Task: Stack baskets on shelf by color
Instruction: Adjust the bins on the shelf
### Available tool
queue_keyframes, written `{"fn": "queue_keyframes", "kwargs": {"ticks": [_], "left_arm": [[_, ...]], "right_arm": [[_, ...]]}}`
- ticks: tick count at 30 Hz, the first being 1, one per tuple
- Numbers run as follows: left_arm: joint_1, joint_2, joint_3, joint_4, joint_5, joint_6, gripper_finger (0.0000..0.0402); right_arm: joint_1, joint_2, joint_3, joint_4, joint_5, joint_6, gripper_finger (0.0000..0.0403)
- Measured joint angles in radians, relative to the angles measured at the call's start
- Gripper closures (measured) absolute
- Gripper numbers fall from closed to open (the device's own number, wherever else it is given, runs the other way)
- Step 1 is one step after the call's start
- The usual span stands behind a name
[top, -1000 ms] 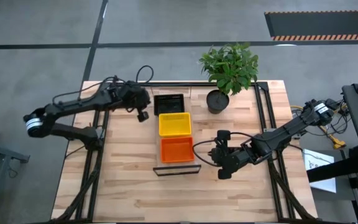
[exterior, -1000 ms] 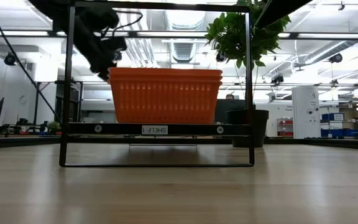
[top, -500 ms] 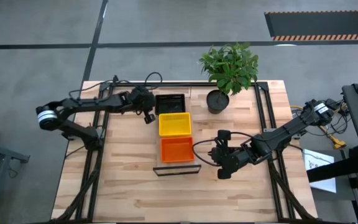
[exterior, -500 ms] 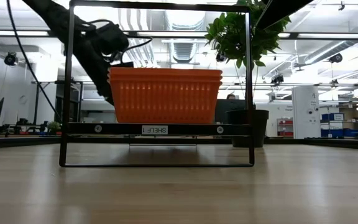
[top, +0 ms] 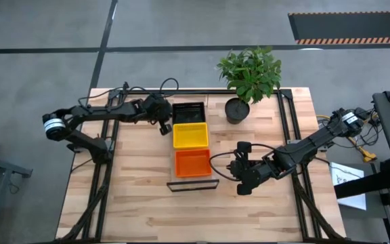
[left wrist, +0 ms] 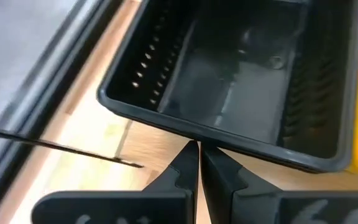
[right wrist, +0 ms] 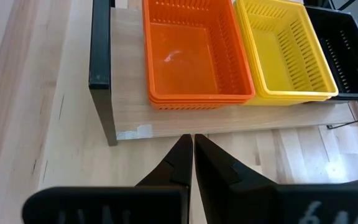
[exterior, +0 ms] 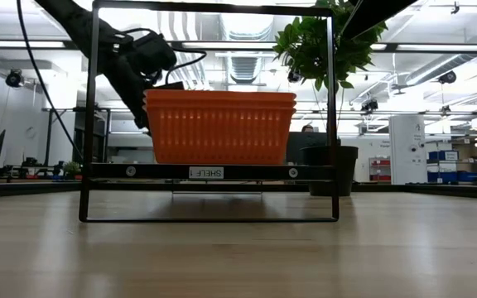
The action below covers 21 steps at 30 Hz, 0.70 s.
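On the wooden table [top: 134, 176] stands the shelf [top: 210, 175], a light-wood panel in a thin black frame, with three baskets lined up along it. From above, the black basket [top: 186, 112] sits at the far end, nearest the plant [top: 249, 71], the yellow basket [top: 190, 135] is in the middle touching it, and the orange-red basket [top: 193, 163] is at the near end. In the right wrist view the orange-red basket [right wrist: 194, 46] shows two rims, one nested in the other. The left gripper [top: 166, 124] is just beside the black basket's outer edge; its wrist camera shows the two fingertips [left wrist: 189, 163] pressed together with nothing between them, pointing at the basket's rim [left wrist: 229, 140]. The right gripper [top: 238, 171] hangs near the orange-red end of the shelf, a little apart from it, its fingers [right wrist: 184, 155] likewise together and empty. Seen level from the table, the orange-red basket [exterior: 220, 126] rests on the panel inside the frame [exterior: 94, 116].
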Motion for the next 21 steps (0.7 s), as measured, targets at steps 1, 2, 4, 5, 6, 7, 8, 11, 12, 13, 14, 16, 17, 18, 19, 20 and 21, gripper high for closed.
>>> {"fn": "queue_keyframes", "kwargs": {"ticks": [1, 2, 4, 5, 6, 7, 8, 11, 12, 13, 14, 16, 17, 18, 19, 20, 21], "left_arm": [[-0.001, 0.0, 0.0, -0.001, 0.008, -0.01, 0.0402], [-0.001, 0.0, 0.0, -0.001, 0.01, -0.012, 0.0402], [-0.001, 0.0, 0.0, -0.001, 0.014, -0.012, 0.0402], [-0.001, 0.0, 0.0, 0.0, 0.014, -0.012, 0.0402], [-0.001, 0.0, -0.001, 0.0, 0.014, -0.012, 0.0402], [0.0, 0.0, -0.001, 0.002, 0.014, -0.012, 0.0402], [0.0, 0.0, 0.0, 0.006, 0.014, -0.012, 0.0402], [0.0, 0.0, 0.001, 0.037, 0.014, -0.012, 0.0402], [0.0, 0.0, 0.001, 0.039, 0.014, -0.012, 0.0402], [0.0, -0.002, 0.002, 0.036, 0.013, -0.013, 0.0402], [0.0, -0.005, 0.002, 0.026, 0.01, -0.026, 0.0402], [0.0, -0.024, 0.002, 0.0, 0.003, -0.063, 0.0402], [-0.001, -0.038, 0.002, -0.011, 0.003, -0.078, 0.0402], [-0.002, -0.057, 0.002, -0.028, 0.001, -0.093, 0.0402], [-0.005, -0.077, 0.001, -0.052, 0.001, -0.111, 0.0402], [-0.009, -0.099, 0.001, -0.067, 0.001, -0.12, 0.0402], [-0.016, -0.122, 0.0, -0.073, 0.002, -0.134, 0.0402]], "right_arm": [[0.0, 0.0, 0.0, 0.0, 0.0, 0.0, 0.0394], [0.0, 0.0, 0.0, 0.0, 0.0, 0.0, 0.0394], [0.0, 0.0, 0.0, 0.0, 0.0, 0.0, 0.0394], [0.0, 0.0, 0.0, 0.0, 0.0, 0.0, 0.0394], [0.0, 0.0, 0.0, 0.0, 0.0, 0.0, 0.0394], [0.0, 0.0, 0.0, 0.0, 0.0, 0.0, 0.0394], [0.0, 0.0, 0.0, 0.0, 0.0, 0.0, 0.0394], [0.0, 0.0, 0.0, 0.0, 0.0, 0.0, 0.0394], [0.0, 0.0, 0.0, 0.0, 0.0, 0.0, 0.0394], [0.0, 0.0, 0.0, 0.0, 0.0, 0.0, 0.0394], [0.0, 0.0, 0.0, 0.0, 0.0, 0.0, 0.0394], [0.0, 0.0, -0.007, 0.001, 0.001, -0.011, 0.0394], [0.0, 0.0, -0.014, 0.002, 0.002, -0.017, 0.0394], [0.0, 0.0, -0.023, 0.001, 0.008, -0.019, 0.0394], [0.0, 0.0, -0.033, 0.001, 0.02, -0.019, 0.0394], [0.0, 0.0, -0.045, 0.003, 0.035, -0.018, 0.0394], [0.0, 0.0, -0.058, 0.007, 0.051, -0.015, 0.0394]]}}
